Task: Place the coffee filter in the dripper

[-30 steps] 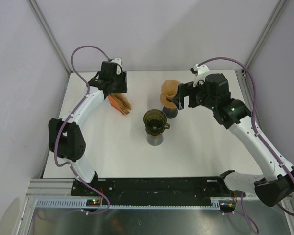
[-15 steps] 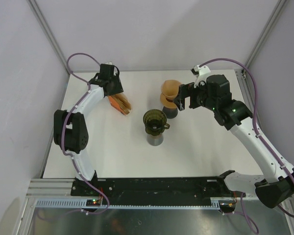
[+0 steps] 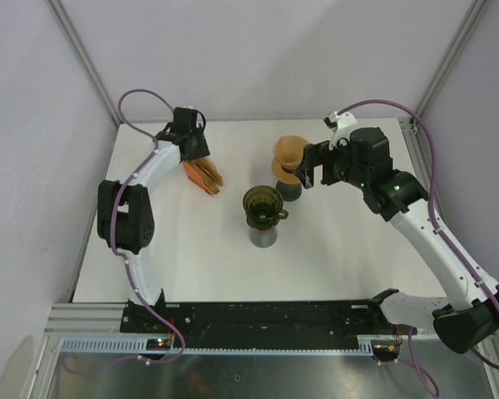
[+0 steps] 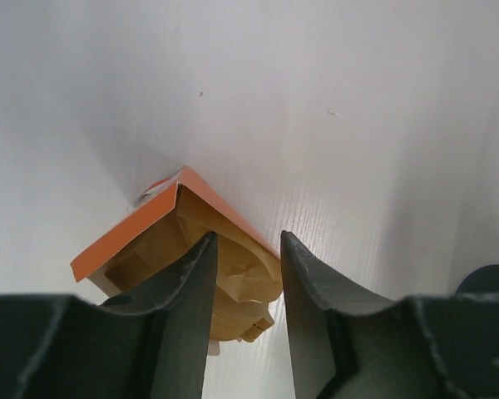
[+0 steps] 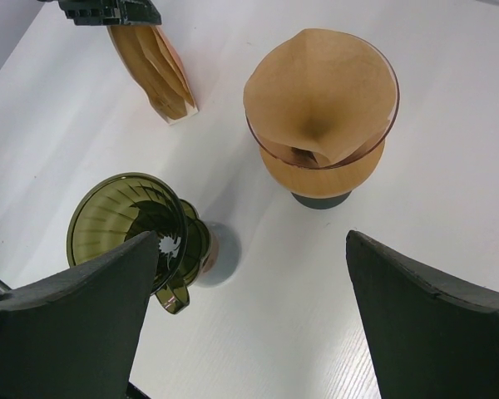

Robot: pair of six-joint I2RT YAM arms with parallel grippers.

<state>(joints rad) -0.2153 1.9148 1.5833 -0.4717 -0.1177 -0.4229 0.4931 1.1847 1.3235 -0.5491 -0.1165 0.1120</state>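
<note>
Your left tool (image 4: 248,249) hangs just above the coffee filters (image 4: 233,278), which stand on edge in the orange holder (image 4: 133,226) at the far left of the table (image 3: 349,249). Its fingers are only narrowly parted, and the wrist view shows the top edge of the paper stack in the gap between them. You cannot tell from that view whether either finger touches the paper.

The green dripper (image 3: 261,204) sits mid-table on its pale grey base with nothing in it, well apart from the filters. Behind it, the amber dripper (image 3: 287,160) already has a brown filter in its cone.

Your right tool (image 5: 251,241) is spread wide and holds nothing. It hovers near the amber dripper, on that dripper's right in the top view.

Compared with a second ago, the left arm's elbow has swung inward and up, and its tool has come down slightly. The holder, both drippers and the right arm have not moved.
</note>
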